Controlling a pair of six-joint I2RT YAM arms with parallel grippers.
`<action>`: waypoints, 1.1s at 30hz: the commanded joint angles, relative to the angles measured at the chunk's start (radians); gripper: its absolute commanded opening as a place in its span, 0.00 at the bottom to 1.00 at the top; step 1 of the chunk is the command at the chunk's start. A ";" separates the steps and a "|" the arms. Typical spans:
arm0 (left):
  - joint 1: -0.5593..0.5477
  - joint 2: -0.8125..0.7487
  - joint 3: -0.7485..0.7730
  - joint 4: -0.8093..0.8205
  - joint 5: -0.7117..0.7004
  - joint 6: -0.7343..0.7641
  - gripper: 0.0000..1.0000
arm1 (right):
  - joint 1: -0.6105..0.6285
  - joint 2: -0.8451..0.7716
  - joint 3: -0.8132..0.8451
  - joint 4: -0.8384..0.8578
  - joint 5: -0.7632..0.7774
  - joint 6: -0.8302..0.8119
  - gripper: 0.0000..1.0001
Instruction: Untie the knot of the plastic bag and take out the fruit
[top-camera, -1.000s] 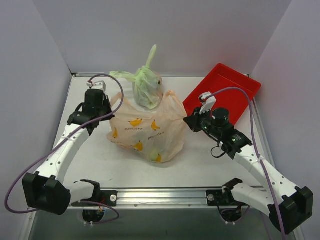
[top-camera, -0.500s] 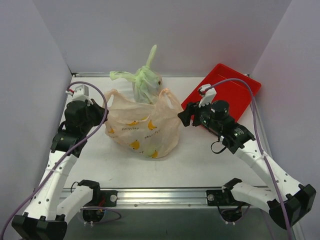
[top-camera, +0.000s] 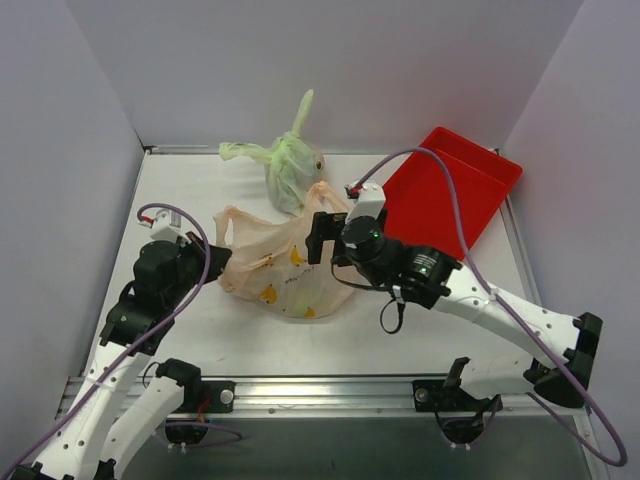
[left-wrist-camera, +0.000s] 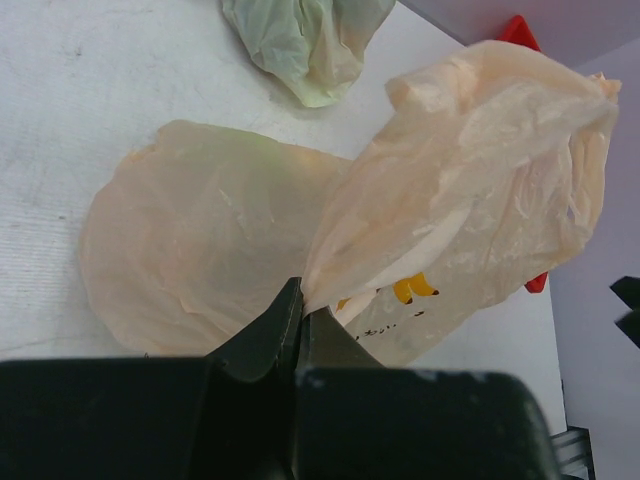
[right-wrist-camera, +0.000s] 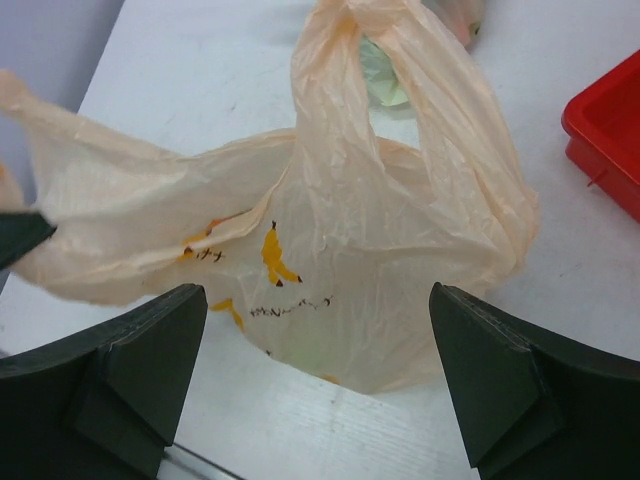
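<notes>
The pale orange plastic bag (top-camera: 285, 268) with yellow printed marks lies slumped mid-table. My left gripper (top-camera: 214, 262) is at its left end, shut on a fold of the bag's film (left-wrist-camera: 300, 298). My right gripper (top-camera: 321, 240) hovers over the bag's right side, jaws wide open with nothing between them (right-wrist-camera: 315, 335); the bag (right-wrist-camera: 350, 250) lies just beyond its fingertips. No knot shows: one handle loop (right-wrist-camera: 400, 90) stands free and the other end trails toward the left gripper. The fruit is hidden inside; only a faint green tint shows through the plastic.
A tied light green bag (top-camera: 290, 165) stands just behind the orange one, with a small gap between them. A red tray (top-camera: 455, 190) sits at the back right. White walls close the table on three sides, and a metal rail (top-camera: 320, 392) runs along the near edge.
My right gripper has opened, let go of the bag's right end and swung left over the bag. My left arm has drawn back toward the near left, still pinching the bag, which has slumped lower.
</notes>
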 joint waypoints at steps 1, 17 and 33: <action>-0.055 -0.030 -0.014 -0.010 -0.088 -0.052 0.00 | 0.043 0.101 0.088 -0.059 0.275 0.177 1.00; -0.102 -0.073 0.007 -0.099 -0.236 -0.089 0.00 | -0.006 0.490 0.219 -0.153 0.337 0.453 0.88; -0.065 0.035 -0.095 -0.142 -0.409 -0.132 0.00 | -0.242 0.192 -0.232 0.109 0.088 0.309 0.00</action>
